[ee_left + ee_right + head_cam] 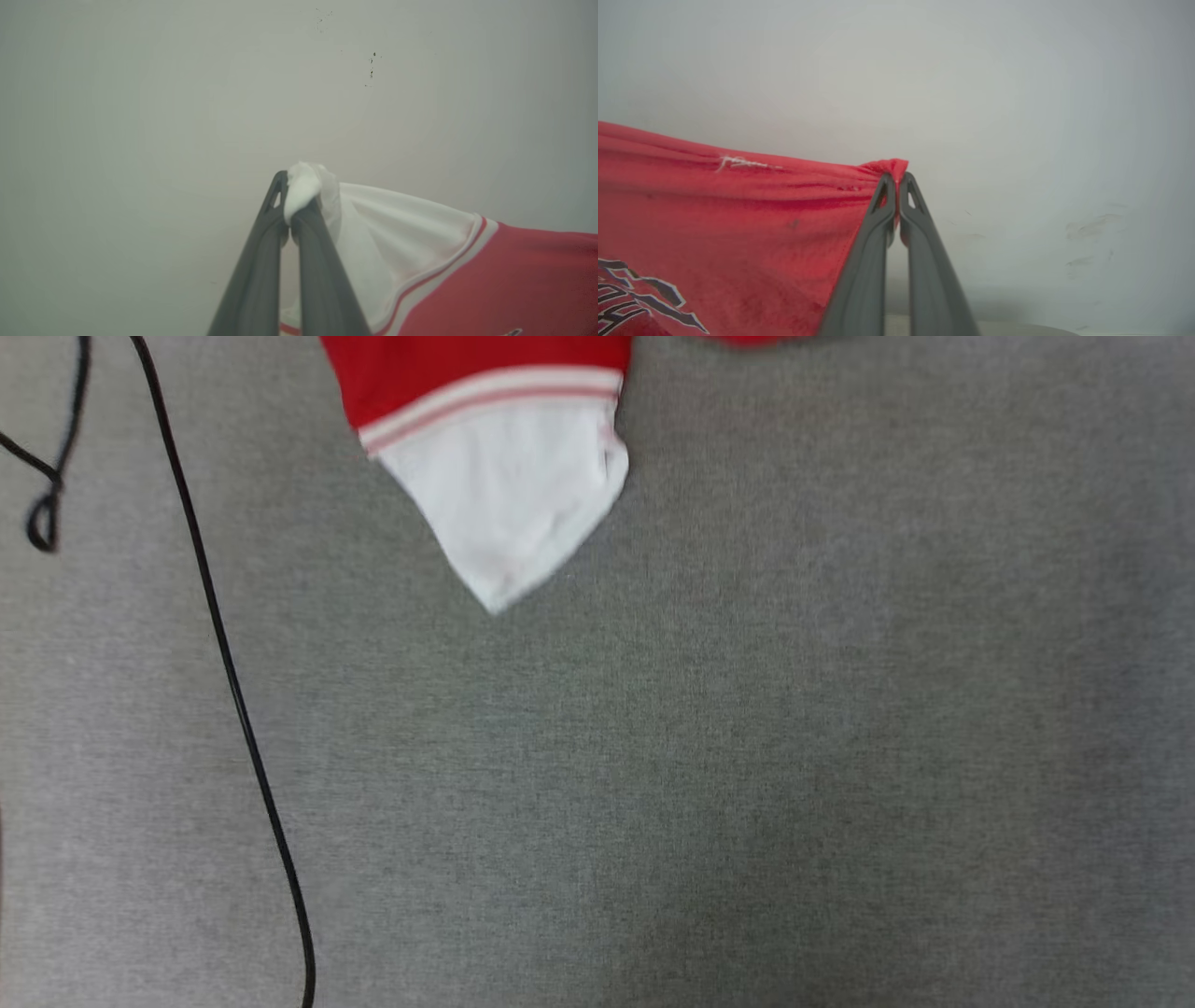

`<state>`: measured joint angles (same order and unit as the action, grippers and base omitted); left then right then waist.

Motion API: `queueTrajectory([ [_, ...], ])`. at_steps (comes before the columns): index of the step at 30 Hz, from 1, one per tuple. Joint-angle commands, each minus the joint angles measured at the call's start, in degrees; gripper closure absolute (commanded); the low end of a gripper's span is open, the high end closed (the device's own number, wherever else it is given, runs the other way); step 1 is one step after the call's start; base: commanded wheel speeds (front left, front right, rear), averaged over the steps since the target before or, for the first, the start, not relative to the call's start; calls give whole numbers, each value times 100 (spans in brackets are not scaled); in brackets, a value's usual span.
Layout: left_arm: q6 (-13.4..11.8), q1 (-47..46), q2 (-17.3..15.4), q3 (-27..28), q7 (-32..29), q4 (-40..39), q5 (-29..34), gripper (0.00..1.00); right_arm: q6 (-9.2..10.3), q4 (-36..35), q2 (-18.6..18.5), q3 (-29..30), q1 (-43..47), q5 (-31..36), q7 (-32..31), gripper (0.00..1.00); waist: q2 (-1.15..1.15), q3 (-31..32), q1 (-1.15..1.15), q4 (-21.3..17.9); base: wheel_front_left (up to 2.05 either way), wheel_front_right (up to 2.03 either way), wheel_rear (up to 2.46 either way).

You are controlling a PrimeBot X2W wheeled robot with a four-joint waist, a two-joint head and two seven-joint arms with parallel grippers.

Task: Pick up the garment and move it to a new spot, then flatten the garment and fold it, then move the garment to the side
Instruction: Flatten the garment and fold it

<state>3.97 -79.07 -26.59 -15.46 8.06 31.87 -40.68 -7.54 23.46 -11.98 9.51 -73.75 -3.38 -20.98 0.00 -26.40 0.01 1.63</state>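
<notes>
**Jersey strung between both grippers, sleeve end to red edge**

The red basketball-style jersey with white sleeve panels and striped trim (485, 457) is gripped at two ends. The left gripper (292, 210) is clenched on the bunched tip of a white sleeve, and the cloth runs away to the right in the left wrist view. The right gripper (896, 186) is pinched shut on a fold of red edge, and the cloth runs off to the left in the right wrist view. The garment's long axis therefore appears to lie from jaw to jaw, with neither arm nearer than the other. In the head view a white sleeve point and a strip of red body show at the top edge, over the grey woven surface (747, 756), well apart from the thin black cable (224, 653). Any laying down probably depends on both arms travelling together.
</notes>
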Motion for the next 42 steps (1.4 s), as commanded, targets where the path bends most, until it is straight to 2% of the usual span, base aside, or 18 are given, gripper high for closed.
queueTrajectory([
  [1,35,-209,-61,1,24,151,57,100,11,111,8,53,-171,74,98,100,0,-336,-1,-39,0,0,0],
  [9,164,-589,-11,-44,138,832,-18,100,10,567,137,119,-427,117,406,100,0,-866,-1,-56,0,0,0],
  [19,337,122,278,-191,534,1719,-390,100,10,1662,294,-17,-89,-22,798,100,0,-985,-1,31,0,0,0],
  [26,347,1280,417,-447,688,1759,-848,100,9,2221,327,-220,763,-346,1168,100,0,-578,-1,63,0,0,0],
  [30,348,2076,348,-462,717,1547,-1110,100,10,2344,319,-349,1469,-596,1381,100,0,-246,-1,62,0,0,0],
  [34,346,2967,278,-165,723,1169,-1189,100,10,2230,228,-482,2221,-808,1569,100,0,129,-1,65,0,0,0],
  [42,345,4749,431,262,726,478,-974,100,11,1511,46,-572,3873,-1203,1573,100,0,943,-1,113,0,0,0],
])
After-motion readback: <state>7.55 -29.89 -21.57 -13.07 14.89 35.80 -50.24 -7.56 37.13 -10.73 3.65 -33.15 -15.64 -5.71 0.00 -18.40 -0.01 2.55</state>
